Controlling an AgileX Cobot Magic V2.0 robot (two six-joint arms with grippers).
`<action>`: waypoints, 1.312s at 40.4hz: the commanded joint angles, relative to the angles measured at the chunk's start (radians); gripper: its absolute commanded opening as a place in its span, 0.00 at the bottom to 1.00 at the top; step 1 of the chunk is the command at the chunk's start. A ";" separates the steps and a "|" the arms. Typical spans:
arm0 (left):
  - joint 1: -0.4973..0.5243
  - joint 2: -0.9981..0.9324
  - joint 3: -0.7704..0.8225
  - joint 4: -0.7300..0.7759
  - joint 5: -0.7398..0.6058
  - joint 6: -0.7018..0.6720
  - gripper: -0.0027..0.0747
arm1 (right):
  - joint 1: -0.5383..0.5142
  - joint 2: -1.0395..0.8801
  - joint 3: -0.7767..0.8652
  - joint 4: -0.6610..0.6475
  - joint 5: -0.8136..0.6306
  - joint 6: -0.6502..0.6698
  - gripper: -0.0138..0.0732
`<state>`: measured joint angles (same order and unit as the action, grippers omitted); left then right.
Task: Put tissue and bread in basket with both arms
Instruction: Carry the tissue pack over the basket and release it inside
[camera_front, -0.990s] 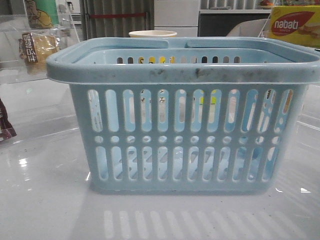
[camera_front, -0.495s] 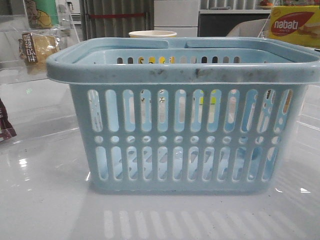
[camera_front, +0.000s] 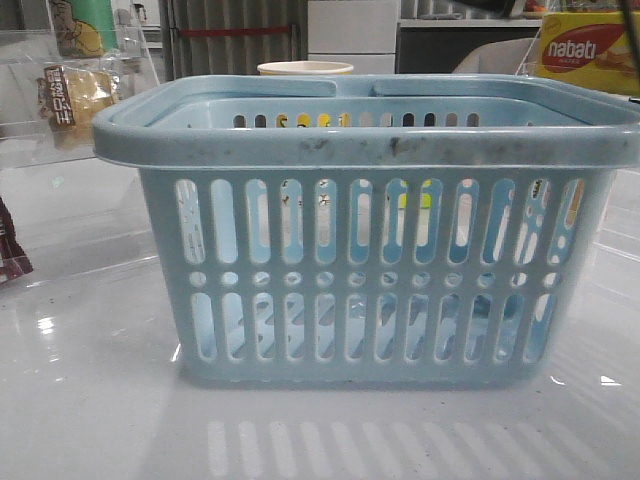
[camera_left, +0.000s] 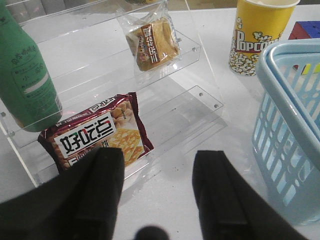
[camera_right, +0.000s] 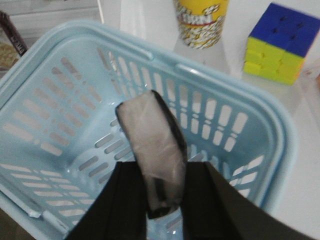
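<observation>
Right gripper (camera_right: 161, 197) holds tissue (camera_right: 152, 152) above basket (camera_right: 40, 65); left gripper (camera_left: 159, 172) spread wide near bread (camera_left: 152, 42). Cup (camera_left: 256, 37) beside basket reads "POPCORN".

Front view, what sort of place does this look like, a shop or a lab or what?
Probably a lab mock-up of a shop: a light blue plastic shopping basket on a glossy white table, snacks on a clear acrylic tiered shelf, and a yellow nabati box.

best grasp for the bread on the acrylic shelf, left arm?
Probably pinch the bread across its narrow sides, mid-pack, jaws straddling the dark label. It leans tilted on the upper step of the clear shelf, so come in from the open front, not straight down. The left gripper is open and empty, nearer the maroon snack packet on the lower step. The wrapper looks loose; expect slip.
</observation>
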<state>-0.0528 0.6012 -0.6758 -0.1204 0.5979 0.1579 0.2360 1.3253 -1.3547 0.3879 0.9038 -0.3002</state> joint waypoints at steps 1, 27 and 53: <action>0.000 0.009 -0.027 -0.015 -0.086 -0.007 0.53 | 0.017 0.033 0.003 0.047 -0.076 -0.013 0.38; 0.000 0.011 -0.027 -0.015 -0.086 -0.007 0.53 | 0.085 -0.116 0.105 0.037 -0.154 -0.143 0.76; -0.070 0.473 -0.285 -0.022 -0.130 -0.015 0.79 | 0.109 -0.511 0.394 0.037 -0.189 -0.186 0.76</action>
<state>-0.1361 1.0153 -0.8727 -0.1313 0.5561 0.1579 0.3450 0.8234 -0.9352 0.4048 0.7817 -0.4756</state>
